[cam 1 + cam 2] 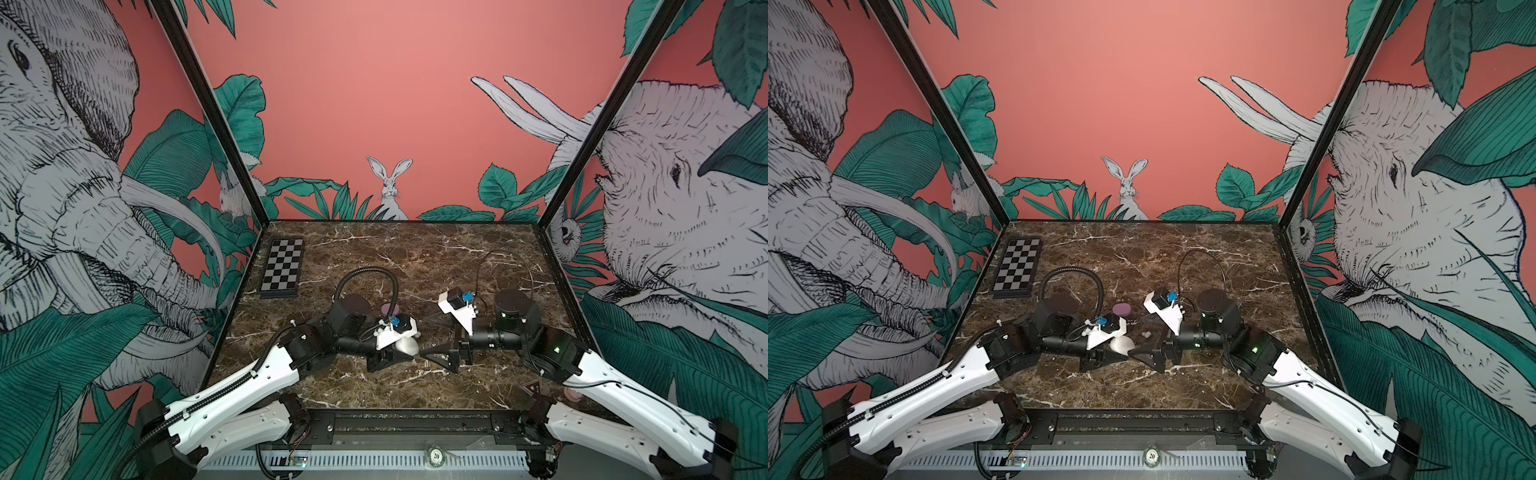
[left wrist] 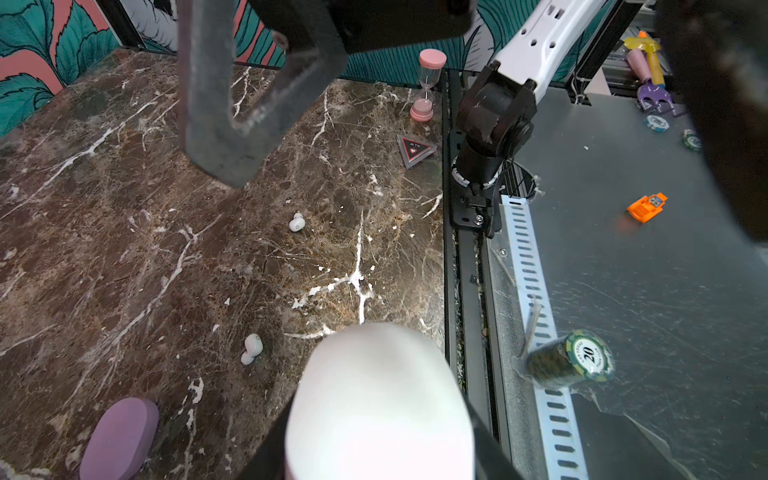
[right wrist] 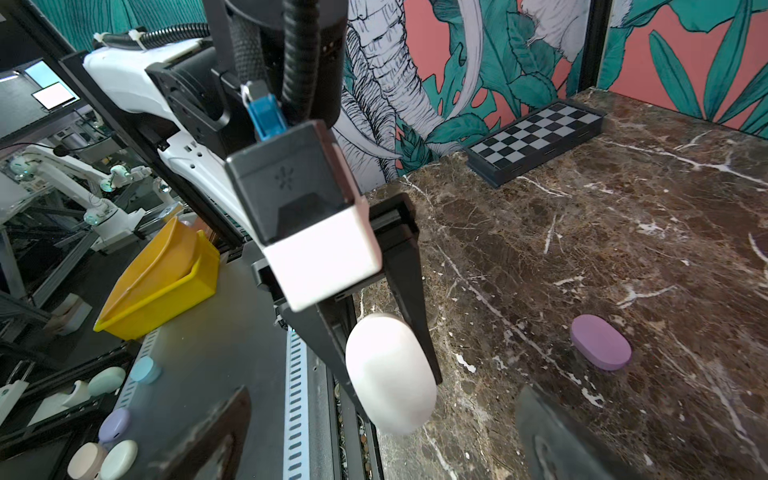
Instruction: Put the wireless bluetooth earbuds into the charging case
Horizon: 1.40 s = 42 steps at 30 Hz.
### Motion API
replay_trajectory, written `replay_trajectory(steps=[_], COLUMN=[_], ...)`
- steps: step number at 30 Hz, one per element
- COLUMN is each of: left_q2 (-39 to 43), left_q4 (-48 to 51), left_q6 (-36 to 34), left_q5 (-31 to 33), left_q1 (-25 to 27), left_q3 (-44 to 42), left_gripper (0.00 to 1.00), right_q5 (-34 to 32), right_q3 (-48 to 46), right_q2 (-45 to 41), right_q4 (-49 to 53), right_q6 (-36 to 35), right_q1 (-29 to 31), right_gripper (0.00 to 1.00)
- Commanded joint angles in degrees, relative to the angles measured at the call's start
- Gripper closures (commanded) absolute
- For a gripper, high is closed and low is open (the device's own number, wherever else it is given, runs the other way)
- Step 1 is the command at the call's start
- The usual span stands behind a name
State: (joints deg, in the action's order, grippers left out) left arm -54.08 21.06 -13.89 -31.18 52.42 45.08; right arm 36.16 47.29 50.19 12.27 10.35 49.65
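A white pill-shaped charging case [image 3: 390,374] is held above the marble, and my left gripper [image 2: 378,453] is shut on it; the case [image 1: 405,345] looks closed. Two white earbuds [image 2: 296,222] [image 2: 252,349] lie loose on the marble in the left wrist view, and in a top view they show as small white buds [image 1: 1145,335] between the two grippers. My right gripper [image 1: 1144,338] stands open facing the held case, nothing between its fingers [image 3: 212,440]. A lilac-purple case [image 1: 1122,309] lies closed on the marble just behind.
A folded chessboard [image 1: 282,266] lies at the back left. A pink hourglass [image 2: 426,85] and a black triangular piece [image 2: 415,149] stand near the front right corner. Beyond the table's front rail are a poker chip [image 2: 575,357] and a yellow bin [image 3: 162,282].
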Motion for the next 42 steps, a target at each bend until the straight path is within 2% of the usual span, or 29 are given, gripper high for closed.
replay_trajectory(steps=[1,8,24,42], left_q2=[0.32,3.71,2.67,1.88], left_q4=[-1.18,-2.32,-1.72,-1.28], left_q6=[0.51,-0.26,-0.70,-1.16], left_q5=[-2.22,-0.96,-5.55,-6.70], left_q1=[-0.48,-0.48,-0.48,-0.47], left_q3=[-1.41,-3.58,-3.16,-3.07], left_gripper=[1.00,1.00,1.00,1.00], right_q5=[0.61,-2.08,-9.22,-20.22], right_q3=[-0.52,-1.05,1.06,2.19], right_q2=[0.89,3.64,6.74,5.56], right_q4=[-3.38,-3.97,2.26,3.85], right_q6=[-1.34,-2.59,-8.23,-9.35], right_q1=[0.65,1.57,7.05,7.39], right_gripper=[0.03,0.07,0.10,0.12])
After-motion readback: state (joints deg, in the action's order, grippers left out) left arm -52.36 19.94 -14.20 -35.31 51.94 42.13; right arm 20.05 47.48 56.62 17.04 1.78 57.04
